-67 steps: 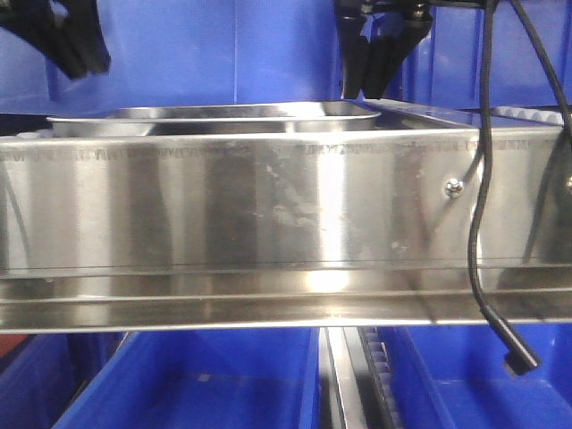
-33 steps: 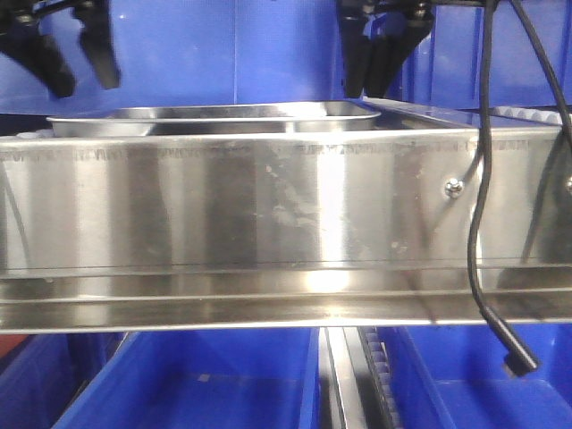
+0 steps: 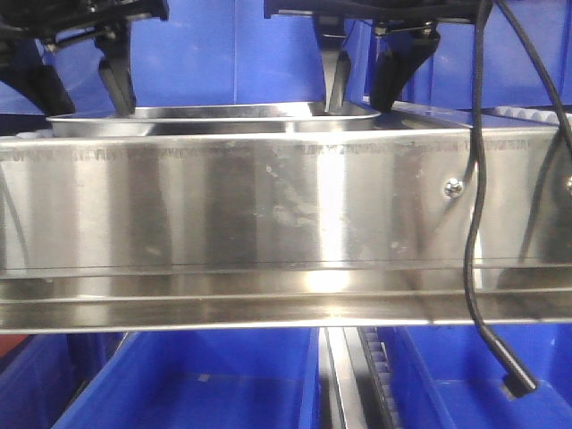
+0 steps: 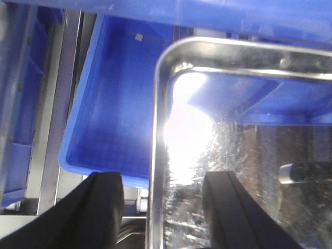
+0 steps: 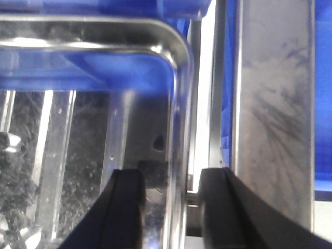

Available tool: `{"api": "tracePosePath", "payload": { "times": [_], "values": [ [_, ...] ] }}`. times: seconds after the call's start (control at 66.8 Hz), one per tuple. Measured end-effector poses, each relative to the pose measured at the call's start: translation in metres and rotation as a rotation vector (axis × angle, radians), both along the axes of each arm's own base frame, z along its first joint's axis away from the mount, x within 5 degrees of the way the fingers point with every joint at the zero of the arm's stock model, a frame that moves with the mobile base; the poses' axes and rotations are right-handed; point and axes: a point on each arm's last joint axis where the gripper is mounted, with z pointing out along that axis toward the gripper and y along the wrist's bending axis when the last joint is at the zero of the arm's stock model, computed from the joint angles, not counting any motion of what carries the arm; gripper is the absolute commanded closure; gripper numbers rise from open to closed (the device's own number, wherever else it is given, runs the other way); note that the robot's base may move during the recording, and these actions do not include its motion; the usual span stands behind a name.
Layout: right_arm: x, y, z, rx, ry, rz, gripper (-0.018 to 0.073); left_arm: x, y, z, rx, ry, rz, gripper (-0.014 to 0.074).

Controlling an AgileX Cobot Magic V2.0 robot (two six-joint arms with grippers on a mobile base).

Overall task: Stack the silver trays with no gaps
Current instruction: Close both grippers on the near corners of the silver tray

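The silver tray (image 3: 214, 114) sits just behind the steel shelf rail (image 3: 268, 206), its rim peeking over the rail's top edge. It looks stiff, light and slick; the thin out-turned rim seems the place to pinch. Above the rail, the left gripper (image 4: 166, 212) and right gripper (image 5: 174, 207) hang spread, each straddling an end rim, gripping nothing.

You see the left pincer (image 4: 163, 181) with its two dark fingers (image 4: 104, 207) spread apart, one on each side of the left rim of the silver tray (image 4: 156, 104). One finger is over the shiny tray floor, where a strong glare sits. The other is outside it, above a blue bin (image 4: 104, 104) just beside the tray.
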Motion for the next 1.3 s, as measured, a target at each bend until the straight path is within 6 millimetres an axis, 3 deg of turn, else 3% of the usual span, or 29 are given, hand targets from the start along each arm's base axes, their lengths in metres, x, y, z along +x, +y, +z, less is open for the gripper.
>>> {"api": "tracePosePath", "payload": {
  "times": [0.195,0.404,1.123,1.228,1.303],
  "values": [
    [0.002,0.001,-0.002,0.01,-0.008,-0.01,0.039,0.003,-0.001,-0.008,0.008,0.019,0.0,0.0323],
    [0.008,0.004,-0.017,0.002,0.03,-0.032,0.039,0.005,-0.002,-0.012,0.013,0.03,0.0,0.0323],
    [0.008,0.006,-0.021,0.014,0.053,-0.038,0.039,0.007,-0.002,-0.011,0.013,0.009,-0.005,0.0323],
    [0.008,0.006,-0.021,0.014,0.054,-0.038,0.039,0.007,-0.002,-0.011,0.014,0.009,-0.006,0.0358],
    [0.008,0.006,-0.021,0.013,0.055,-0.038,0.039,0.007,-0.002,-0.011,0.015,0.009,-0.008,0.0433]
  ]
}}
